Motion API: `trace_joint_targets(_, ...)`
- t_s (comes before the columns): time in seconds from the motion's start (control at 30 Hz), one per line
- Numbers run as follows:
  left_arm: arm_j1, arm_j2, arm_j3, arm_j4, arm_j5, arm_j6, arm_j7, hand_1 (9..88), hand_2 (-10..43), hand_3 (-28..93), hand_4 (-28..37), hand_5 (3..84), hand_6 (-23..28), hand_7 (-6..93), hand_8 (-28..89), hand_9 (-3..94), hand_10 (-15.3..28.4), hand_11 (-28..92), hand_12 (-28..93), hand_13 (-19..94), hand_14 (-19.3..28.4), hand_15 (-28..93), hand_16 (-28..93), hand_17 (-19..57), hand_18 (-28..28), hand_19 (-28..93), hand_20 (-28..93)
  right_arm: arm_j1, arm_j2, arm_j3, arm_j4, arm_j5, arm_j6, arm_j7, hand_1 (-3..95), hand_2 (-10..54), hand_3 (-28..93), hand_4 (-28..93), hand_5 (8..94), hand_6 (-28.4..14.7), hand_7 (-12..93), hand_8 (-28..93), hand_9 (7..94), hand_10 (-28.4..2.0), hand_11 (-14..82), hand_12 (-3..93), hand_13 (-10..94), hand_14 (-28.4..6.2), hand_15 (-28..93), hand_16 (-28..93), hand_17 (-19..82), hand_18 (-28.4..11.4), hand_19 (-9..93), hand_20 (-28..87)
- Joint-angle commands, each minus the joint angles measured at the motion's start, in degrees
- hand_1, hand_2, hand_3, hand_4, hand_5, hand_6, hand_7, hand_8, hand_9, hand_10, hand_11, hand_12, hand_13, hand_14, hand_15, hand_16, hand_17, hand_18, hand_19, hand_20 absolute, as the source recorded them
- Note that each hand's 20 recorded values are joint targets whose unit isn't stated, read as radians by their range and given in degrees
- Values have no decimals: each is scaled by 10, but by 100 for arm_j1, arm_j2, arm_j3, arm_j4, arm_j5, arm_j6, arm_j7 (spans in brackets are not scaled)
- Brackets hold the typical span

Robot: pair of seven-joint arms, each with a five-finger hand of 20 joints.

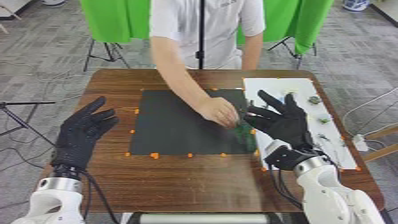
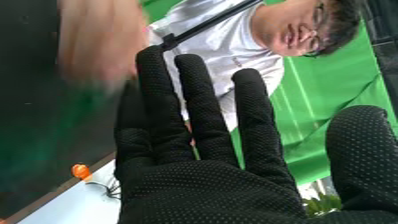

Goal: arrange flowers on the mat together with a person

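1. Right robot hand [image 1: 282, 123] – above the left part of the white board; open, fingers extended and thumb well apart from them, with nothing in its hold.
2. Left robot hand [image 1: 78, 134] – at the left of the black mat, clear of it; open, fingers relaxed and slightly bent, nothing in its hold.
3. Person's hand [image 1: 218, 111] – over the right part of the black mat, arm reaching in from the far side; blurred in the wrist view. It grips the green sprig.
4. Green sprig [image 1: 242, 132] – one, dark and indistinct, at the mat's right side, in the person's fingers, near the right robot hand.
5. Black mat [image 1: 169, 127] – one, flat at the middle of the brown wooden surface [image 1: 169, 187].
6. White board [image 1: 337, 150] – one, long, on the right of the surface; small green plants [image 1: 323, 120] and thin stems spread on it.
7. Orange markers [image 1: 155, 155] – several, along the edges of mat and board.
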Motion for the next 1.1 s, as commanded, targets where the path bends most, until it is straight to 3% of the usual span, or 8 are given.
trace_joint_targets(0.03, 30, -13, 23, -6, -22, 40, -41, 273, 116, 714, -203, 418, 115, 84, -69, 423, 219, 274, 117, 319, 273, 560, -79, -39, 272, 656, -32, -18, -10, -25, -36, 0, 30, -14, 107, 205, 655, -277, 422, 16, 134, -130, 507, -175, 158, 131, 405, -191, 366, 117, 60, -189, 416, 176)
trace_joint_targets(0.73, 19, -18, 19, -6, -21, 61, -46, 273, 117, 714, -203, 420, 116, 84, -69, 424, 220, 276, 117, 318, 273, 561, -80, -39, 271, 655, -30, -3, -26, -15, -37, -17, -2, 2, 105, 206, 657, -277, 422, 16, 135, -130, 508, -174, 159, 131, 404, -192, 367, 116, 60, -189, 416, 177)
trace_joint_targets(1.1, 42, 14, 15, 17, -21, 15, 61, 274, 117, 715, -203, 421, 117, 84, -69, 425, 221, 276, 117, 318, 273, 562, -80, -39, 271, 655, -29, 10, 16, -13, -42, -77, -37, -41, 107, 204, 658, -278, 421, 17, 135, -130, 507, -174, 159, 132, 404, -192, 368, 116, 59, -191, 418, 178)
